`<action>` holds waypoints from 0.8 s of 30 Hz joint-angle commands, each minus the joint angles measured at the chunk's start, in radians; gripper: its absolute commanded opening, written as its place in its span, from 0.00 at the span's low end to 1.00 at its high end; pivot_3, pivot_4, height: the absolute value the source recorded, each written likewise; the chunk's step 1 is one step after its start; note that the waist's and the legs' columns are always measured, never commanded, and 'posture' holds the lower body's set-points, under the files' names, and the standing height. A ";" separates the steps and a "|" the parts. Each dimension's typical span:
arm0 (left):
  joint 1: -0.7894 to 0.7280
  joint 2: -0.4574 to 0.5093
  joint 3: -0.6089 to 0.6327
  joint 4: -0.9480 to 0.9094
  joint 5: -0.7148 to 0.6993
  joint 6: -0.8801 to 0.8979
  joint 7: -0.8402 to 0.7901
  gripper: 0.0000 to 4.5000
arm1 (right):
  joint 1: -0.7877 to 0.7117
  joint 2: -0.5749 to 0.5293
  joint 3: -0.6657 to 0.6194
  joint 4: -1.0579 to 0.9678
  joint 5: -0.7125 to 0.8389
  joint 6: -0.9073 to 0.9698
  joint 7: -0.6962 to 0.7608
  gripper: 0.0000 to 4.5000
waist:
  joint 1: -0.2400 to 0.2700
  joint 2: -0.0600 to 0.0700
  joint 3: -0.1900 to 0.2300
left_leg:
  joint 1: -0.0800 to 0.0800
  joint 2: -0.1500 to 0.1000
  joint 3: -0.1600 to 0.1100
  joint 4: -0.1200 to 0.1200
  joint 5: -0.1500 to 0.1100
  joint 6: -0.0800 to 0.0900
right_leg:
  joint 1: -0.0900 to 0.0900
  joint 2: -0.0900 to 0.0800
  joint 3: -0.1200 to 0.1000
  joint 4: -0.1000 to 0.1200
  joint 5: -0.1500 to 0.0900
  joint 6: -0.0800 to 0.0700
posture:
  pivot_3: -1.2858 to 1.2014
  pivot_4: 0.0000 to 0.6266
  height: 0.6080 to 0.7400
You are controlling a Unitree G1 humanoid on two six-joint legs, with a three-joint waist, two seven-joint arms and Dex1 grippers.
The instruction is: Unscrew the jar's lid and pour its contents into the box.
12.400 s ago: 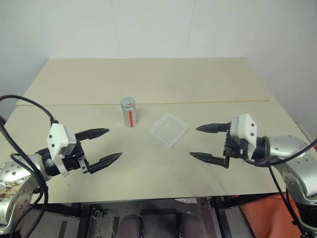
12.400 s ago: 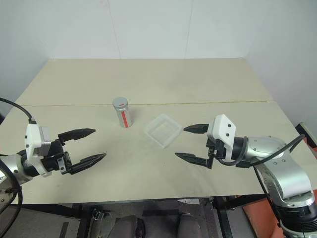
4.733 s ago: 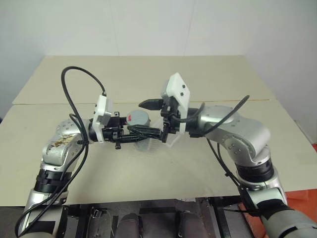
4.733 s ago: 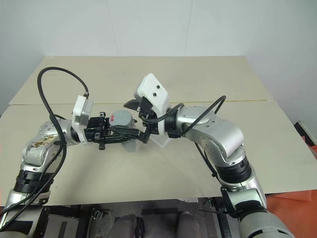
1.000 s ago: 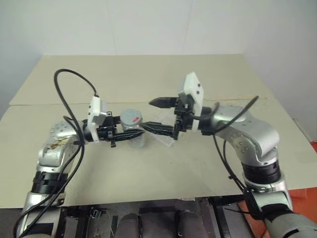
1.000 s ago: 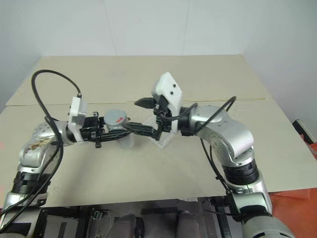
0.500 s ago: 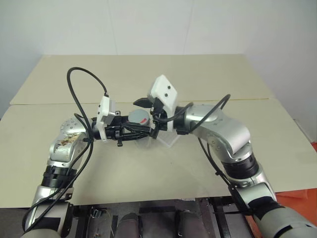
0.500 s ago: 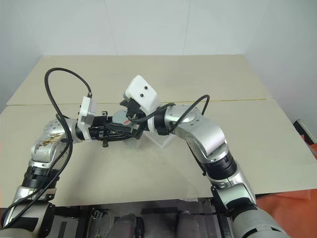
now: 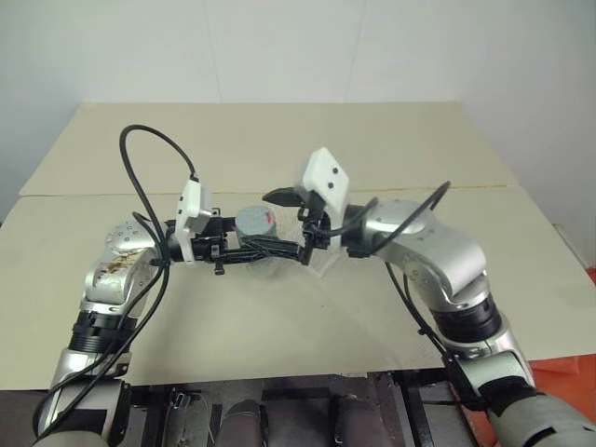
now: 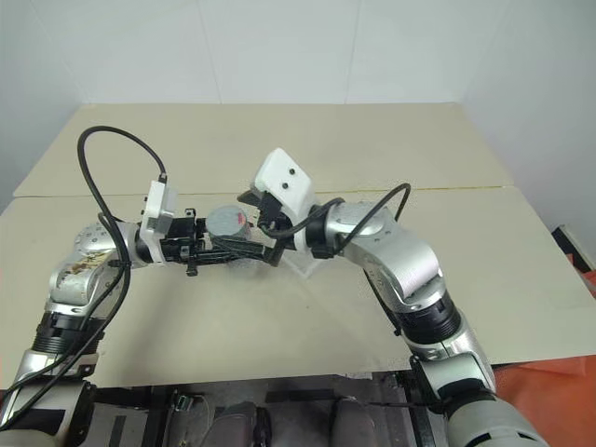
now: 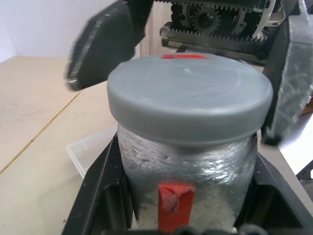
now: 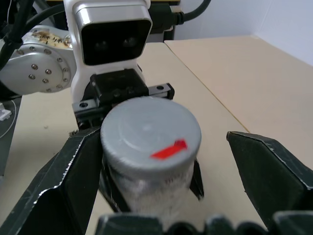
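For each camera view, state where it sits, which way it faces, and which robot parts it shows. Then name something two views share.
Head views: on the head, facing forward-down at the table; both arms visible.
Left wrist view: along the left pincer, shut on the jar.
Right wrist view: along the open right pincer, down on the lid; left arm behind.
Shared: both wrist views show the lid's red mark.

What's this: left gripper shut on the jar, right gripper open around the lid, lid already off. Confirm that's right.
Not quite: the lid is still on the jar, as the right wrist view shows. The rest holds: the left gripper is shut on the jar and the right gripper stands open around the lid.
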 commanded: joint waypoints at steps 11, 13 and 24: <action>0.007 0.034 0.044 -0.031 -0.034 -0.020 -0.060 0.45 | 0.087 -0.124 -0.127 -0.065 0.018 -0.020 0.041 0.99 | 0.000 0.000 0.000 | 0.000 0.000 0.000 0.000 0.000 0.000 | 0.000 0.000 0.000 0.000 0.000 0.000 | 0.52 0.24 1.00; -0.005 0.022 0.042 -0.013 -0.026 -0.027 -0.048 0.45 | 0.095 -0.129 -0.136 -0.093 0.050 -0.017 0.070 0.99 | 0.001 0.000 0.000 | 0.000 0.000 0.000 0.000 0.000 0.000 | 0.000 0.000 0.000 0.000 0.000 0.000 | 0.52 0.24 1.00; -0.047 -0.045 0.009 0.049 0.009 -0.058 -0.035 0.45 | 0.010 0.003 -0.074 -0.124 0.085 0.017 0.002 0.99 | 0.000 0.000 0.000 | 0.000 0.000 0.000 0.001 0.000 0.000 | 0.000 0.000 0.000 0.000 0.000 0.000 | 0.52 0.24 1.00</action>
